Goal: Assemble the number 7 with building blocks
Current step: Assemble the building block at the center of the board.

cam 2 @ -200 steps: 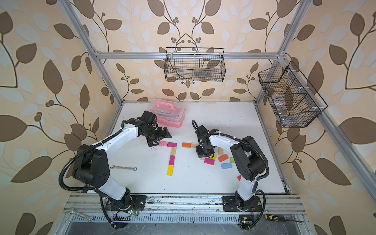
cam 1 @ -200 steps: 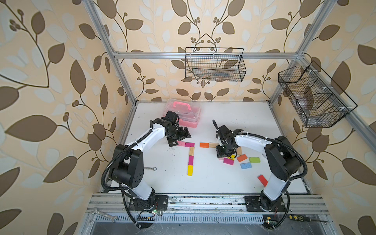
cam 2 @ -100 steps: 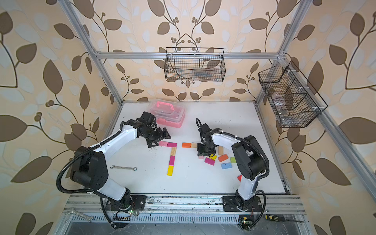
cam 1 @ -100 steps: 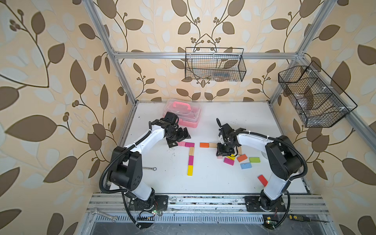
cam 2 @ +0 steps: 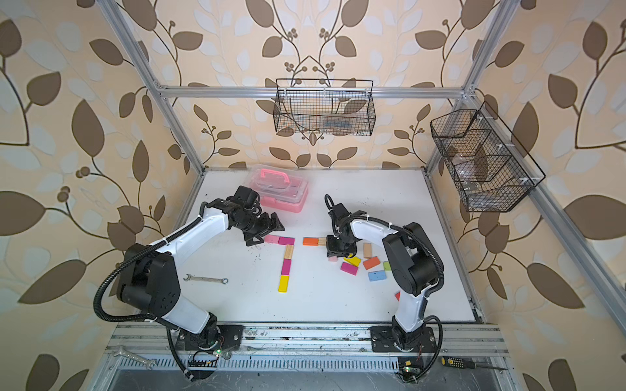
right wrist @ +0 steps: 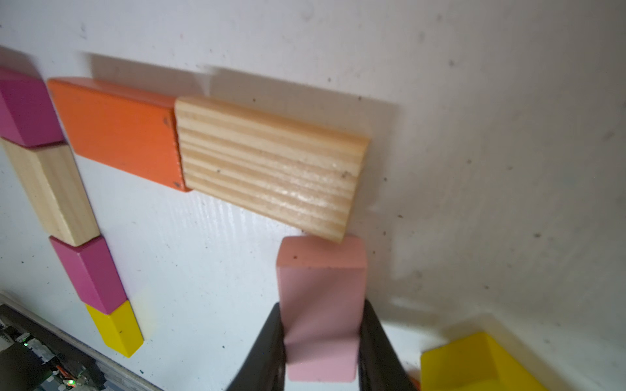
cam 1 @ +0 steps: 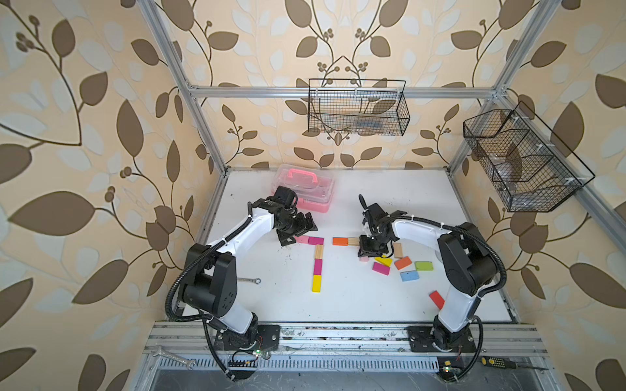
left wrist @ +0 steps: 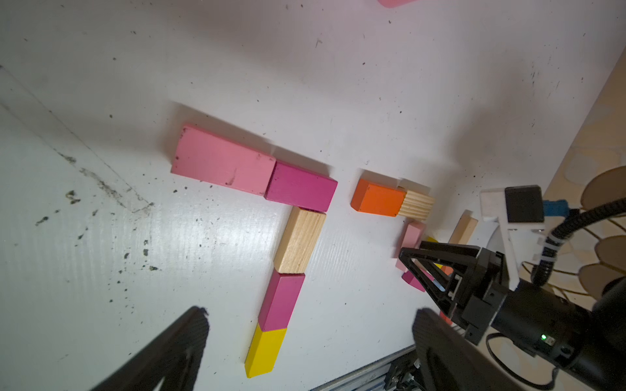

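Hardly anything has shifted: on the worktop (cam 1: 389,189) the finished 7 (cam 1: 318,250) lies centre-frame, with the orange block (cam 1: 340,241) and wood block (right wrist: 271,162) forming a bar to its right. My right jaws clamp the pink block (right wrist: 321,298), which touches the wood block's corner, so I judge a stem begun. Left jaws gape empty. The yellow block (right wrist: 474,365) crowds close; bare worktop lies below in both top views.

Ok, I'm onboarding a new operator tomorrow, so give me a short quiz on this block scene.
1. True or false: the left gripper is open.
2. Which block does the right gripper hold? A a blue block; B the pale pink block; C a green block.
3. Fill in: the stem of the finished 7 ends, nearest the robot, in a ___ block.

Key: 1 true; 2 B; 3 yellow, the yellow block.
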Tool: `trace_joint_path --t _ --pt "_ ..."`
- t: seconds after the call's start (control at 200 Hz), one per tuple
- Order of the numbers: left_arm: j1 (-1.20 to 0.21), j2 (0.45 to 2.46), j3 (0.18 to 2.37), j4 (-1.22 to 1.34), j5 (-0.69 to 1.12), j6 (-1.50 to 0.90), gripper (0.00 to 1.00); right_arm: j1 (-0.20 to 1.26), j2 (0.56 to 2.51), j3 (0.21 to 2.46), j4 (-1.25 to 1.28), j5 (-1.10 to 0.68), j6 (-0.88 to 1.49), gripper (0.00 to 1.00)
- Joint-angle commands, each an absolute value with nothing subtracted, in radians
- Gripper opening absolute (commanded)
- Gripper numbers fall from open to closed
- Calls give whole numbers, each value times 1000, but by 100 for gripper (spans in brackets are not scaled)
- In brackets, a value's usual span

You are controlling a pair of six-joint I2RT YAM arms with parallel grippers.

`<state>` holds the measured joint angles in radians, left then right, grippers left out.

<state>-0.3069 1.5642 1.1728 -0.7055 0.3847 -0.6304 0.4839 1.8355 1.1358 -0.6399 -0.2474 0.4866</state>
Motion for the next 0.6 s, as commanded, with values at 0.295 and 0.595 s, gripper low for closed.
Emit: trace_joint_path --t 0.295,0.595 --pt "-308 1556 1206 -714 390 -620 97 475 1852 1151 -668 -235 494 51" --pt "-308 1566 1213 -710 389 -620 97 408 1739 1189 -671 -271 511 54"
